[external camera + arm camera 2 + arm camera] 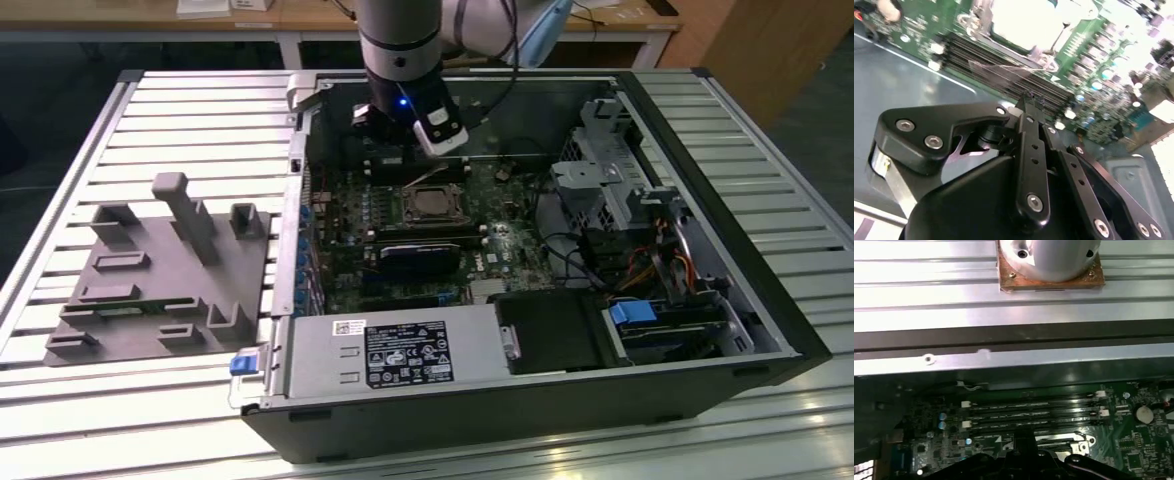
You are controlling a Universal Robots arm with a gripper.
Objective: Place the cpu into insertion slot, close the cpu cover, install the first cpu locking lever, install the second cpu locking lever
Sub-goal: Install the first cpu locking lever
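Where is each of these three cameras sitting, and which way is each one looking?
Exterior view: off the arm, up high, looking down into the open computer case; the arm reaches in from the far side.
Second wrist view: on the arm, looking along the gripper at the motherboard.
First wrist view: on the arm, looking across the board to the slatted table; the gripper's tip shows.
Shared: both wrist views show the memory slots.

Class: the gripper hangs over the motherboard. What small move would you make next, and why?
Probably a short shift toward the insertion slot. In the second wrist view the gripper points at the memory slots, which lie between it and the socket's bright frame, so it seems not yet over its work.
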